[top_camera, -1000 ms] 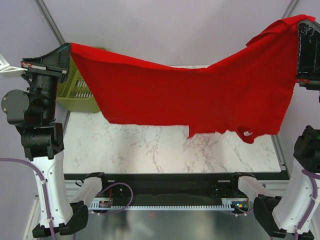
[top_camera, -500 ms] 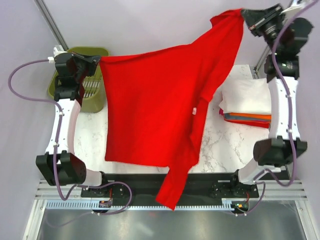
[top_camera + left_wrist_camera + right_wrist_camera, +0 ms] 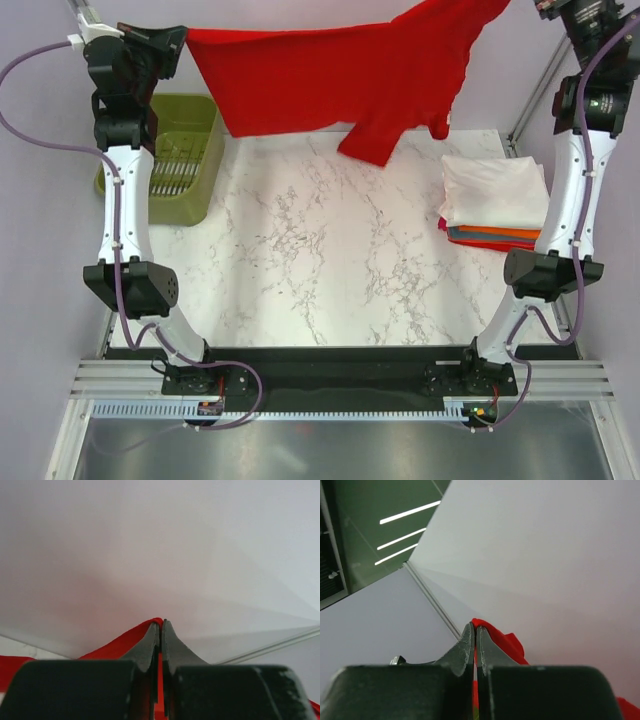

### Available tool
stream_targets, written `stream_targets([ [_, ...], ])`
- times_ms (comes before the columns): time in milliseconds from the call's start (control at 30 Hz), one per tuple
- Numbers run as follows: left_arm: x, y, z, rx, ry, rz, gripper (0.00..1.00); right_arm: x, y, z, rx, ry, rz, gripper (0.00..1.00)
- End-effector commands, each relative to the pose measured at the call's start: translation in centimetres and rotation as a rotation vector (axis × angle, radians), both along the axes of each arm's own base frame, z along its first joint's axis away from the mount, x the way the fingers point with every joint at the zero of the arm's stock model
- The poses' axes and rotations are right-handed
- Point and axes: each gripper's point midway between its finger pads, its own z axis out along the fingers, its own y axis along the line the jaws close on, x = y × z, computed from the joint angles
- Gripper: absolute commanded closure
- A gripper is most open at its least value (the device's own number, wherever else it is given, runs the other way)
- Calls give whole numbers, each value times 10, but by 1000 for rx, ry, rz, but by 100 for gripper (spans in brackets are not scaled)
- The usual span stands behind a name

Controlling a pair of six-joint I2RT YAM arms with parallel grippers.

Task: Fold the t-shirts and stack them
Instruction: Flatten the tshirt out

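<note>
One red t-shirt (image 3: 300, 80) swung rearward, pinched by left hand (image 3: 161, 625) and right hand (image 3: 474, 628).

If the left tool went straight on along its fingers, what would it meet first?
Past the bright red cloth t-shirt pinched in the left tool, only the plain pale wall panel lies ahead; how far off is unclear.

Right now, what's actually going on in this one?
Both arms are holding a red t-shirt up in the air over the far side of the table. The left hand and the right hand are each shut on an edge of it, so it hangs spread between them. It is not yet folded. A stack of folded shirts, white on top, sits at the table's right edge, and a green basket at the left.
</note>
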Motion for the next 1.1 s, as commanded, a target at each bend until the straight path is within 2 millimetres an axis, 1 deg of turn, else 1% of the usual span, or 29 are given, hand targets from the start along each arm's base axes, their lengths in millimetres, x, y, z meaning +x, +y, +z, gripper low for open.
stream_targets([
  [0,-2,2,25,-10,-65,3,98,-26,-2,20,1,-99,35,100],
  [33,2,2,18,-5,-53,2,98,-30,0,19,-6,-99,41,100],
  [67,9,2,2,-4,-23,-2,98,-29,4,10,-15,-80,73,100],
  [100,15,1,-2,-2,-37,-15,98,-14,3,-11,-10,-50,94,100],
  [133,19,-5,-13,3,-29,-49,98,-16,6,-17,-11,-41,121,100],
  [167,27,-8,-40,-6,17,-68,98,-12,8,-29,-13,-23,142,100],
  [200,31,-9,-52,-5,33,-79,98,-1,10,-57,-12,28,178,100],
  [233,34,-11,-65,0,49,-96,98,-6,17,-64,-20,36,200,100],
  [267,39,-12,-91,13,82,-98,98,-5,21,-76,-24,55,215,100],
  [300,39,-12,-105,14,101,-101,98,-4,26,-101,-37,93,223,100],
  [333,39,-13,-111,18,86,-103,98,-4,35,-115,-43,118,238,100],
  [367,34,-13,-138,19,128,-105,98,-4,39,-128,-54,139,235,100],
  [400,30,-13,-149,19,139,-103,98,3,42,-159,-46,215,237,100],
  [433,27,-14,-153,19,126,-100,98,-5,49,-163,-67,208,231,100],
  [467,19,-14,-177,11,168,-101,98,-5,52,-174,-70,230,231,100],
  [500,15,-14,-186,6,178,-100,98,-6,56,-193,-70,271,239,100],
  [533,11,-15,-196,-1,195,-100,98,-7,58,-202,-79,286,238,100],
  [567,5,-16,-217,-8,229,-104,98,-6,58,-220,-76,328,238,100],
  [633,-2,-17,-236,-10,264,-112,98,-7,59,-242,-82,383,234,100],
  [667,-8,-18,-256,-19,302,-112,98,-8,59,-262,-78,424,235,100],
  [733,-17,-20,-265,-27,314,-121,98,-12,59,-280,-76,471,228,100],
  [767,-24,-21,-281,-34,344,-123,98,-14,59,-298,-80,502,227,100],
  [833,-33,-24,-280,-31,331,-132,98,-22,59,-307,-86,518,224,100],
  [867,-39,-25,-292,-28,354,-132,98,-24,58,-319,-100,536,212,100],
  [933,-48,-26,-291,-25,350,-136,98,-30,58,-326,-105,564,205,100],
  [967,-54,-27,-300,-27,370,-139,98,-33,59,-333,-102,585,208,100],
  [1000,-60,-28,-304,-29,385,-144,98,-38,59,-329,-106,574,208,100],
  [1033,-66,-28,-300,-27,380,-142,98,-42,60,-328,-107,571,209,100],
  [1067,-74,-28,-314,-39,416,-140,98,-46,61,-332,-101,582,213,100],
])
